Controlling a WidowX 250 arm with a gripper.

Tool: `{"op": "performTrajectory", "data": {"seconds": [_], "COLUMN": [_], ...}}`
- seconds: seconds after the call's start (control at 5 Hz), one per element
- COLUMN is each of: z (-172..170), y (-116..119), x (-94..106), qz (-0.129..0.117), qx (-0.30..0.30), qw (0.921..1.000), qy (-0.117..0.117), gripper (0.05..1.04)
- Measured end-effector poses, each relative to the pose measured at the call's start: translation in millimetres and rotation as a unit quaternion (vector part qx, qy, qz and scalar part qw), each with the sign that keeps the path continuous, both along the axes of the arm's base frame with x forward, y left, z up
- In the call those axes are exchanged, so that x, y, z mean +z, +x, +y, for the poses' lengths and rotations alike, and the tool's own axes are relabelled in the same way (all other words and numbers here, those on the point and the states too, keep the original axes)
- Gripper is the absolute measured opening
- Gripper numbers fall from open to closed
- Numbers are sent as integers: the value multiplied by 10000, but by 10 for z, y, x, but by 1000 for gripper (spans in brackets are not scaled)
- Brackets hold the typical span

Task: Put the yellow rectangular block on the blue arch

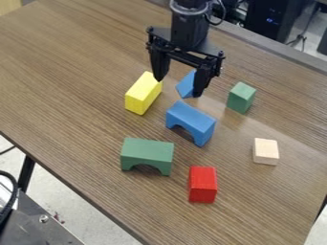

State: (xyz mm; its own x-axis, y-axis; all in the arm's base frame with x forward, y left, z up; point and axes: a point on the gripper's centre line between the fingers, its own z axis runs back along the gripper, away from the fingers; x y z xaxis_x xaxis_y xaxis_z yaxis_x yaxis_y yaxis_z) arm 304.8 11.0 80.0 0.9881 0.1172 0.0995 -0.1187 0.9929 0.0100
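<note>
Nearest the camera on the table (64, 76) is the red block (203, 184), with the green arch (147, 152) beside it, closer to the near long edge. The one that matters, the yellow rectangular block (142, 94), lies out in the middle, well in from both long edges and a little apart from the blue arch (190, 120), which stands with its opening down. The gripper (178, 88) hangs above that area, fingers spread and nothing held. The blue wedge-like block (186, 84) shows behind one finger (hard to judge how high the gripper really is from here). As for handling, I'd guess the yellow one is painted wood or similar: light, stiff, not fragile, maybe a bit slick on those smooth faces. I'd pinch it across its narrow width, right around the middle of its length, so neither end dips. The fingers look set roughly crosswise to it, so not much turning needed imo. Grab it near an end and it could tilt. Then it needs lining up along the arch's flat top and setting down gently, because a bump could shove the arch.
</note>
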Motion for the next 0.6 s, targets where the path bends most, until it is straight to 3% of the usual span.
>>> {"op": "performTrajectory", "data": {"seconds": [0.2, 0.6], "z": [-1, 95], "y": [-34, 76], "x": [-91, -105], "qz": [161, 41], "qx": [8, 331], "qw": [9999, 9986], "qy": [-5, 408], "gripper": [998, 998]}}
